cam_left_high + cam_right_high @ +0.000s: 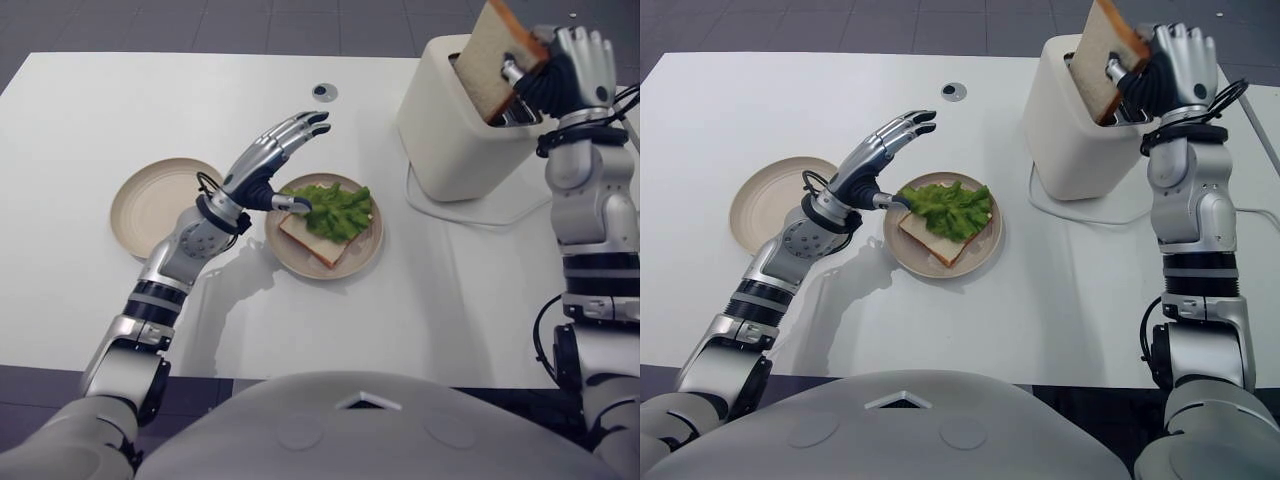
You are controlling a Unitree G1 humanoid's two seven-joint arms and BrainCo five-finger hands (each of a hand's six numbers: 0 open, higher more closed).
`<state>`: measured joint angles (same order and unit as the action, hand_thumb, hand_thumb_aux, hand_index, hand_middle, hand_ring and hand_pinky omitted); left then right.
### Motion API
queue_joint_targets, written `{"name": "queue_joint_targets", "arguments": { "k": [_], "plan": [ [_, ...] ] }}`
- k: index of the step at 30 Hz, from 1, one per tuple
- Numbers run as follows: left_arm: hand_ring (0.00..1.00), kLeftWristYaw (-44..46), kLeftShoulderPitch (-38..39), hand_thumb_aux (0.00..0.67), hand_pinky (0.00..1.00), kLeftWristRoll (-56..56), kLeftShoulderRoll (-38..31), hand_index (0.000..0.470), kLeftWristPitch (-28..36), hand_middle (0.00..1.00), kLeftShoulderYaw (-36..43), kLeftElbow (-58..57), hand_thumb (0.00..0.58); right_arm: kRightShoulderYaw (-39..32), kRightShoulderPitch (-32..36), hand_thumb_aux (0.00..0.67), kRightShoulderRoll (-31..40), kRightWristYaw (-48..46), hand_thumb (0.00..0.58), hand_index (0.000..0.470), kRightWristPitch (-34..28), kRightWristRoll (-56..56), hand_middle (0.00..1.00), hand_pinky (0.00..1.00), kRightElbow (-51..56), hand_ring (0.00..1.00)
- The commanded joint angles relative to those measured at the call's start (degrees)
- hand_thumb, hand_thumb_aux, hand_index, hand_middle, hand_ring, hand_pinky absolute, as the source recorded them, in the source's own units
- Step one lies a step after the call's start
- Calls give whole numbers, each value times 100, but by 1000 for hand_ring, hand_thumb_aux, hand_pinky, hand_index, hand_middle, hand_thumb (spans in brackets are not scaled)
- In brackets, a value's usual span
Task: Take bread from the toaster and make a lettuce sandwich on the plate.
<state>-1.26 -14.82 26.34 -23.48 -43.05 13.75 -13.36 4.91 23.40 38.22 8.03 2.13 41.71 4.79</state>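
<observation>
A cream toaster [450,130] stands at the back right of the white table. My right hand [570,65] is shut on a slice of bread [500,55] that is tilted and half lifted out of the toaster's slot. In the middle, a beige plate [360,255] holds a slice of bread [320,243] with green lettuce [335,205] on top. My left hand [270,160] hovers at the plate's left rim with its fingers spread open, its thumb in the air well above the lettuce.
A second beige plate [150,200] lies to the left of the sandwich plate. A small round dark grommet [324,92] sits in the table near the back. The toaster's white cord [450,215] curls on the table in front of it.
</observation>
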Motion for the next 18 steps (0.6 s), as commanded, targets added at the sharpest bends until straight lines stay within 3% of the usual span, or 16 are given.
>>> {"name": "queue_joint_targets", "arguments": {
  "k": [1,5,9,14,18],
  "plan": [
    [0,0,-92,0,0,57,9,0,-39,0,-35,-150,0,248,469,670,108,108,580,470,317,-467,1000,1000,-279,1000],
    [0,135,-65,0,0,-351,7,0,-110,0,-134,-76,0,247,534,670,-256,-885,580,470,711,-2160,1000,1000,-720,1000],
    [0,499,-33,0,0,-1358,-9,0,-274,0,-289,0,0,113,176,670,-677,-2134,580,470,394,-3958,1000,1000,-1308,1000],
    [0,1175,9,0,0,-2888,-32,0,-301,0,-547,53,0,-160,-378,670,-914,-3154,580,470,-125,-5074,1000,1000,-1656,1000],
    [0,1497,61,0,0,-3431,14,0,-236,0,-806,142,0,-501,-844,670,-1359,-3196,580,470,-397,-5253,1000,1000,-1908,1000]
  ]
}}
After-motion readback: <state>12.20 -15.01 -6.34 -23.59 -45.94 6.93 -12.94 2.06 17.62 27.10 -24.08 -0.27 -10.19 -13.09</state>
